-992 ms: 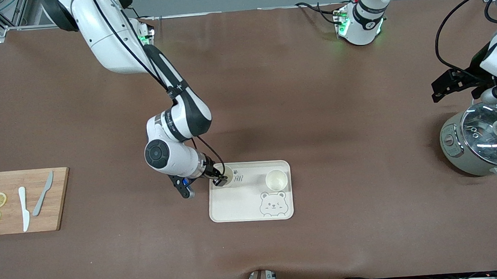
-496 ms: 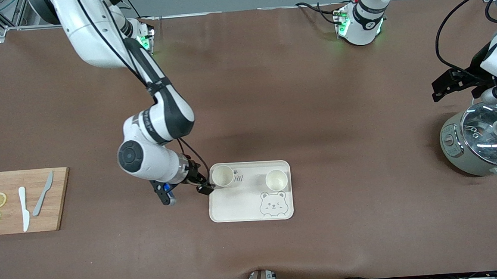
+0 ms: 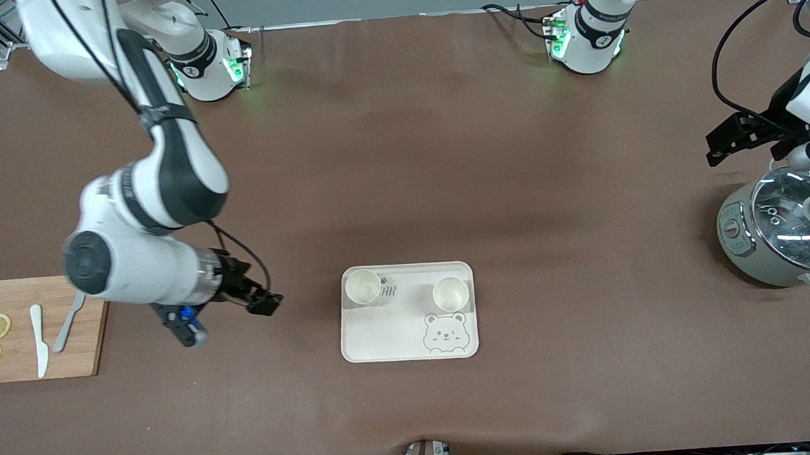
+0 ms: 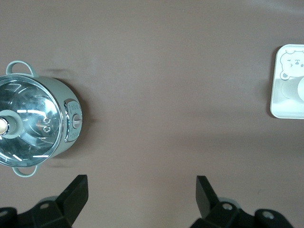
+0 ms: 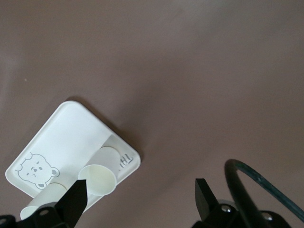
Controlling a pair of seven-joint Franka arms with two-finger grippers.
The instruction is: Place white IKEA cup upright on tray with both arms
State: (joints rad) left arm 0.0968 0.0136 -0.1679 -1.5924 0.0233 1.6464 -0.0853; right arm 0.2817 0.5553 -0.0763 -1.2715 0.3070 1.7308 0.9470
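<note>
Two white cups stand upright on the cream tray [image 3: 390,335]: one [image 3: 364,287] at the corner toward the right arm's end, the other [image 3: 450,293] toward the left arm's end. My right gripper [image 3: 265,305] is open and empty, over bare table between the tray and the cutting board. In the right wrist view its fingers [image 5: 76,197] frame the table beside the tray [image 5: 71,135], with the closer cup [image 5: 98,179] free of them. My left gripper [image 3: 720,146] waits open and empty over the table beside the pot; its wrist view shows the tray [image 4: 286,95] at the edge.
A wooden cutting board [image 3: 8,297] with two knives and lemon slices lies at the right arm's end. A grey pot with a glass lid [image 3: 788,232] [image 4: 33,126] sits at the left arm's end, just under the left arm.
My right gripper let go of the cup on the tray and drew away toward the cutting board. That cup stays standing upright. The left arm has not moved.
</note>
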